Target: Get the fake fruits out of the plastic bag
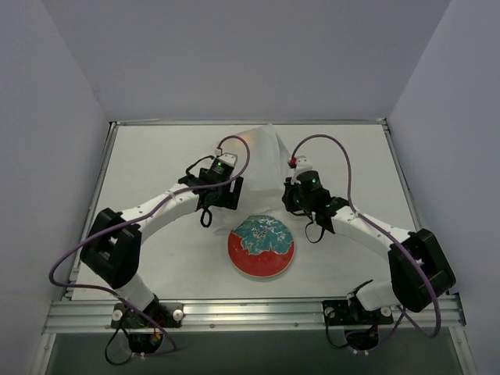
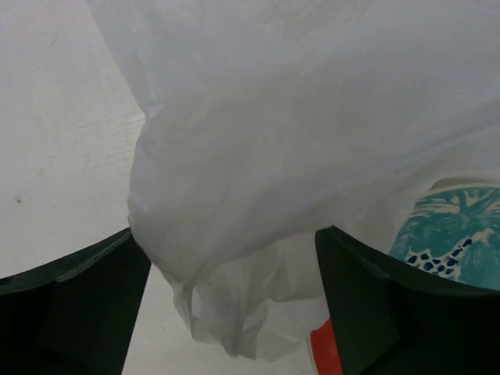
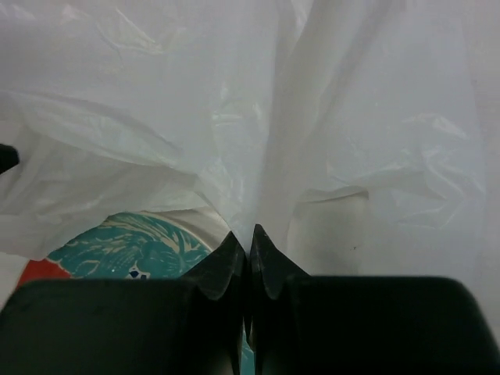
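Note:
The plastic bag (image 1: 262,156) is a whitish wrinkled film lifted between my two grippers, behind the plate. My right gripper (image 1: 289,193) is shut, its fingertips pinching a fold of the bag's film in the right wrist view (image 3: 250,230). My left gripper (image 1: 234,187) is open, with its jaws wide apart. A bunched, hanging part of the bag (image 2: 234,234) lies between its fingers (image 2: 367,305) without being pinched. The bag fills most of the right wrist view (image 3: 234,101). One of the fake fruits shows faintly through the film in the top external view.
A round red-and-teal plate (image 1: 242,262) lies on the white table in front of the bag, between the two arms. It shows under the film in the left wrist view (image 2: 453,234) and the right wrist view (image 3: 133,246). Grey walls enclose the table.

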